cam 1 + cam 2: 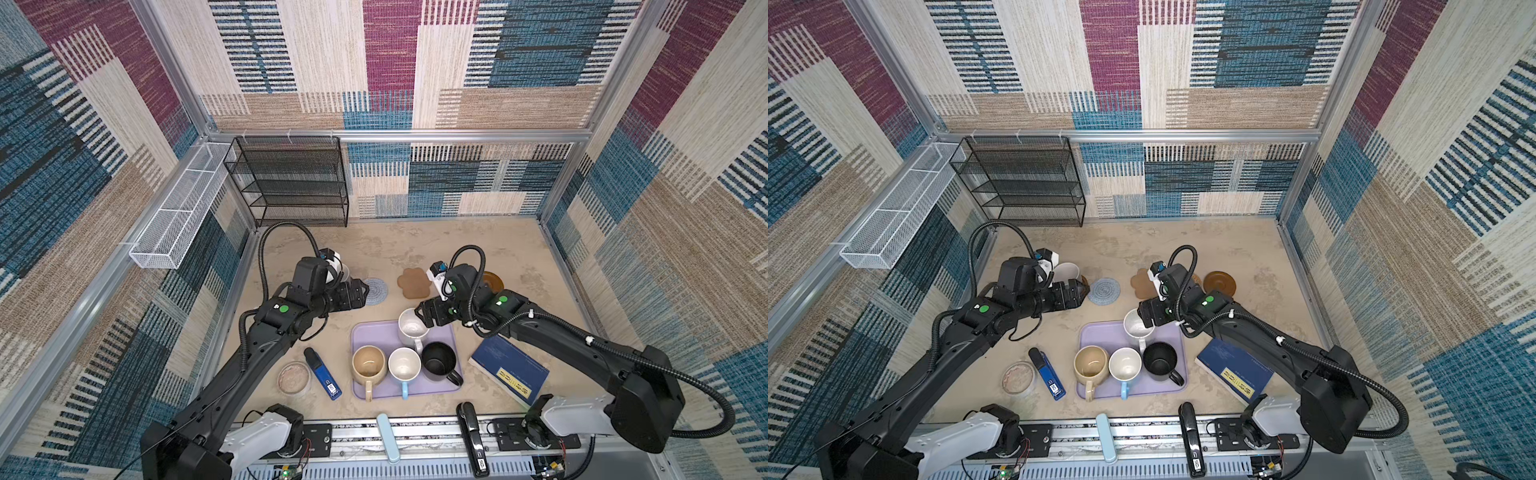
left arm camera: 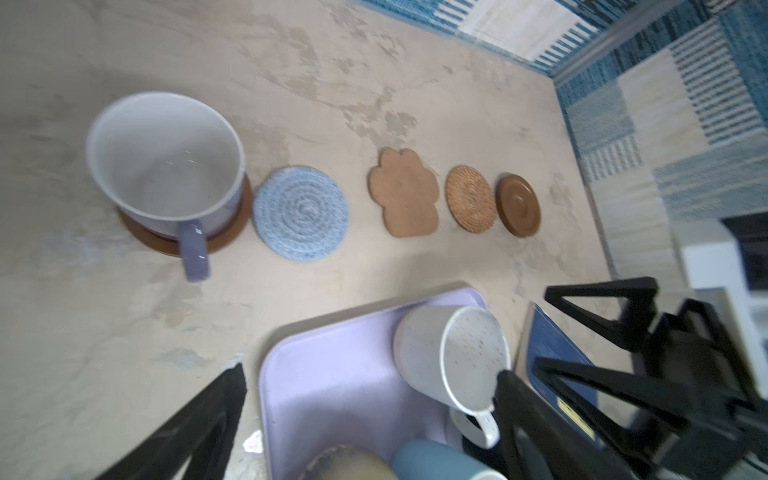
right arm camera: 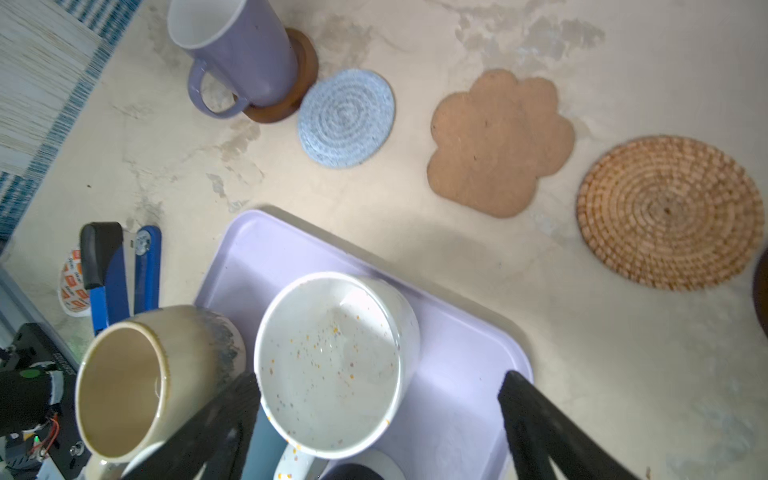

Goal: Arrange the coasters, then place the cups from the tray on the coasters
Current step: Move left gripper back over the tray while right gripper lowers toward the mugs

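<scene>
Beige surface carries the lavender tray at six o'clock. My right hand moves wide open above the white mug at the tray's twelve o'clock edge, gripping nothing. My left hand hangs open and empty. At ten o'clock the lavender mug sits on a wooden coaster.

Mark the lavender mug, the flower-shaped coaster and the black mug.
lavender mug (image 3: 253, 58), right wrist view, on its outer wall.
flower-shaped coaster (image 3: 498, 141), right wrist view, on the middle of its flat top.
black mug (image 1: 439, 358), in a top view, on its dark inside.
</scene>
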`<state>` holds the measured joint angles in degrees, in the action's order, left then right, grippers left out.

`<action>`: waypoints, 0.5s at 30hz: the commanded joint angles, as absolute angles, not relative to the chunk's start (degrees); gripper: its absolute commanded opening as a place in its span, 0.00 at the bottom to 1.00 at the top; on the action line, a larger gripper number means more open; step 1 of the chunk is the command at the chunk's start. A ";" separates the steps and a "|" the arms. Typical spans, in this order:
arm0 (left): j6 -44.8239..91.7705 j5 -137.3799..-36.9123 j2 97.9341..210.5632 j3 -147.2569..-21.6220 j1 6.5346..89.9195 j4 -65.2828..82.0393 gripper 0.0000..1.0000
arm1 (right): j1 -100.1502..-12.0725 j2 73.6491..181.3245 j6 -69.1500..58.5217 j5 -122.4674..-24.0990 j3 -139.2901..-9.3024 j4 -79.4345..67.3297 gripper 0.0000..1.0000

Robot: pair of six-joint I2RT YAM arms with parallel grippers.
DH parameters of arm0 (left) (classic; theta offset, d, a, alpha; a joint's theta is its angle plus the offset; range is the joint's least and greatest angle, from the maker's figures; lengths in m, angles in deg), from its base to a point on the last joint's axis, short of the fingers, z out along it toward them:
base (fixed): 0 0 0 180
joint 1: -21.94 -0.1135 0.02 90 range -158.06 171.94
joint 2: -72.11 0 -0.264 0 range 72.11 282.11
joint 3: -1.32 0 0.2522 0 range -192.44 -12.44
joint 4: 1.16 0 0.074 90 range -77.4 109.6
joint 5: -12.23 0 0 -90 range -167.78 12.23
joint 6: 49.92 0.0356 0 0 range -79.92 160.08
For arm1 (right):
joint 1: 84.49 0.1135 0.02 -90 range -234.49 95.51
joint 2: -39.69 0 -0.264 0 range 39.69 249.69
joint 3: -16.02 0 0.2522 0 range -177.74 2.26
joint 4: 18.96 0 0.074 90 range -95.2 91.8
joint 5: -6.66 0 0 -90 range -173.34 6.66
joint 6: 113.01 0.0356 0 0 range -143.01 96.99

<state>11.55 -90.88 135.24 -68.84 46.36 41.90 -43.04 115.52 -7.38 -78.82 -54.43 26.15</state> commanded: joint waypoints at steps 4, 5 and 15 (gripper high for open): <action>7.32 -97.94 133.87 -65.04 50.72 37.28 0.96 | -39.62 114.58 -4.80 -78.49 -53.29 29.95 0.87; 6.73 -98.24 134.02 -64.31 51.26 36.45 0.96 | -39.16 115.43 -4.55 -78.81 -53.21 29.91 0.87; 4.77 -96.37 136.30 -63.17 56.02 34.04 0.96 | -36.49 118.99 -2.46 -80.35 -52.37 28.24 0.82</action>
<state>6.08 -96.54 135.92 -63.57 55.54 36.83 -36.73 118.38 -3.70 -79.22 -52.48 29.61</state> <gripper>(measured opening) 0.957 0.822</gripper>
